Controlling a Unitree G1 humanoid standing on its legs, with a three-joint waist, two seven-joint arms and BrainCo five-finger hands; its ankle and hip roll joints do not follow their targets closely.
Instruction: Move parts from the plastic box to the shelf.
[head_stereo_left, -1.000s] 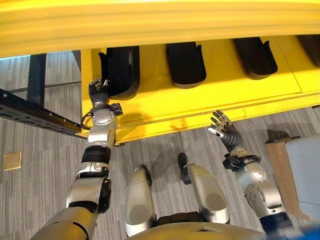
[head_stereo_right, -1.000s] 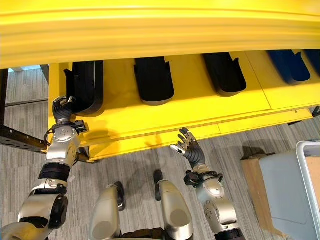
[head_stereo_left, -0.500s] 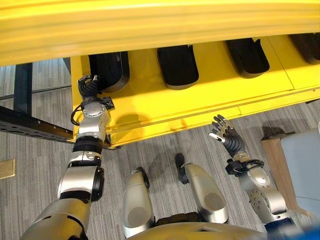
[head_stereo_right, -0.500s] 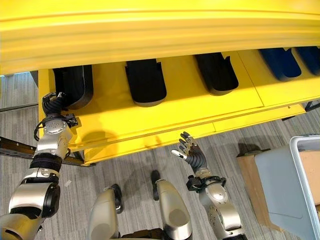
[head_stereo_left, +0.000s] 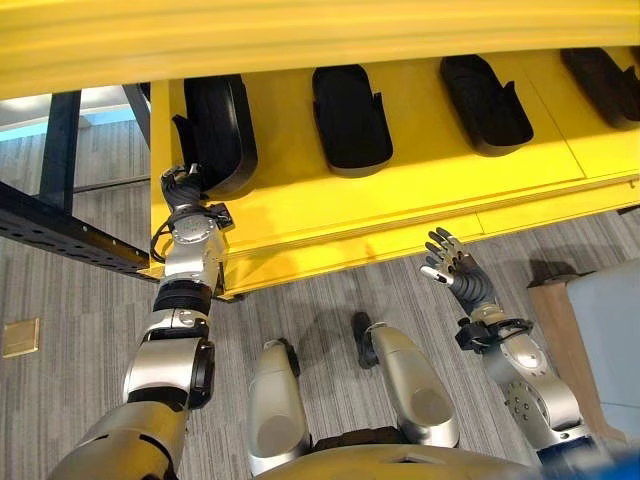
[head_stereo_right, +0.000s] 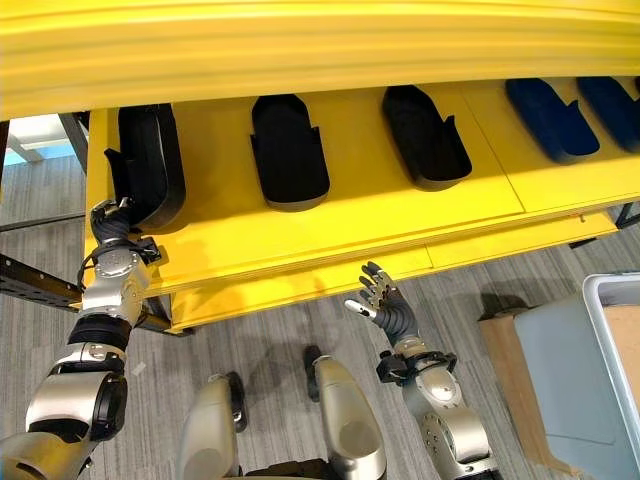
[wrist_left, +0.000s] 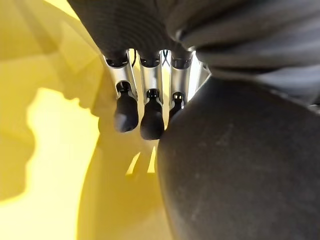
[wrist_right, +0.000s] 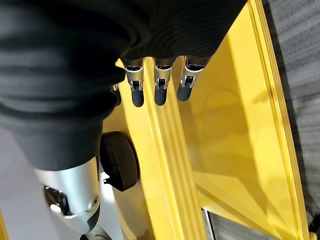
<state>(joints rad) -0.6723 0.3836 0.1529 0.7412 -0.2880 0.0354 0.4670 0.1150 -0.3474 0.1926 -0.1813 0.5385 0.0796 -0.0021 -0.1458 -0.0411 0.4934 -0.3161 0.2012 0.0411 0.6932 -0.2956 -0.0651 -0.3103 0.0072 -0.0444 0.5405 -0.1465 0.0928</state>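
One black curved plastic part (head_stereo_left: 215, 140) at 10 o'clock on the yellow shelf (head_stereo_left: 420, 190) is gripped by the left hand (head_stereo_left: 183, 187); a slip could tip it off. The right hand (head_stereo_left: 450, 270) hangs wide and empty.

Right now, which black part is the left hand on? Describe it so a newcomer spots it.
On the yellow shelf sits a row of black parts. It is the leftmost part, at the shelf's left end. Unlike its neighbours, the left hand is at its near end.

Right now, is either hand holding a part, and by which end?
The left hand is gripping the near end of the leftmost black part. The right hand is open, empty.
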